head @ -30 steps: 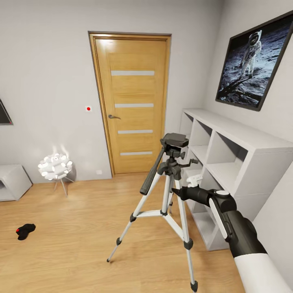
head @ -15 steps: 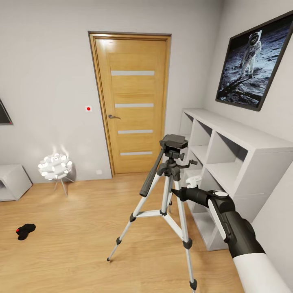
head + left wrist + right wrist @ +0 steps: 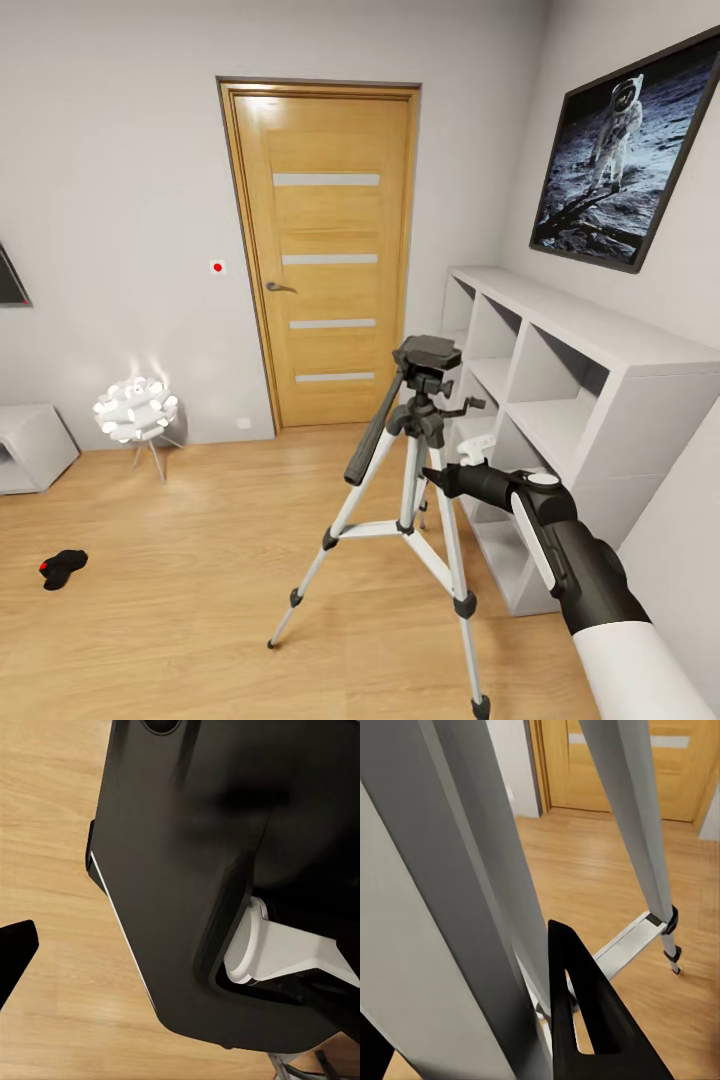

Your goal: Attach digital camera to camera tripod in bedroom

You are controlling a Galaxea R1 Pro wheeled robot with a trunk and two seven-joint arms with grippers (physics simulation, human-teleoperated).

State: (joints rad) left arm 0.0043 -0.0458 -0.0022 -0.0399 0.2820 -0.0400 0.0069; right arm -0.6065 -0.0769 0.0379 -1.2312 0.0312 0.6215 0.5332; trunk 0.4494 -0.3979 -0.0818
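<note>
Standing on the wood floor in front of the door, camera tripod is upright, legs spread, black head on top, pan handle angled down to its left. R gripper sits against the tripod's near leg at mid height; in the right wrist view one black fingertip lies right beside a silver leg w/ the spreader bar behind. Can't tell if the jaws are clamped on the leg or just next to it. L jaws: state can't be told. Digital camera lies on the floor far left, well apart from the tripod. White cube shelves along the right wall, moon poster above, ball lamp near the left wall.
</note>
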